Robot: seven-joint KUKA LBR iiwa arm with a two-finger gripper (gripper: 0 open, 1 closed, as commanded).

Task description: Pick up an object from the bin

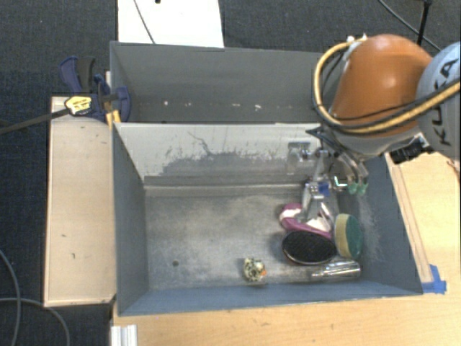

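My gripper (315, 206) reaches down into the right half of the bin, its metal fingers (312, 197) close together right above a pink and purple object (301, 221). Whether the fingers touch it I cannot tell. Just in front of that object lies a round black brush-like disc (310, 248). To the right of the disc stands a green and tan round sponge-like thing (348, 235). A silver, pen-like metal piece (336, 269) lies along the front wall below the disc.
A small mottled ball (253, 269) rests alone near the front wall, left of the cluster. The arm with its orange dome and cables hangs over the bin's right back corner. The left half of the floor is bare grey metal.
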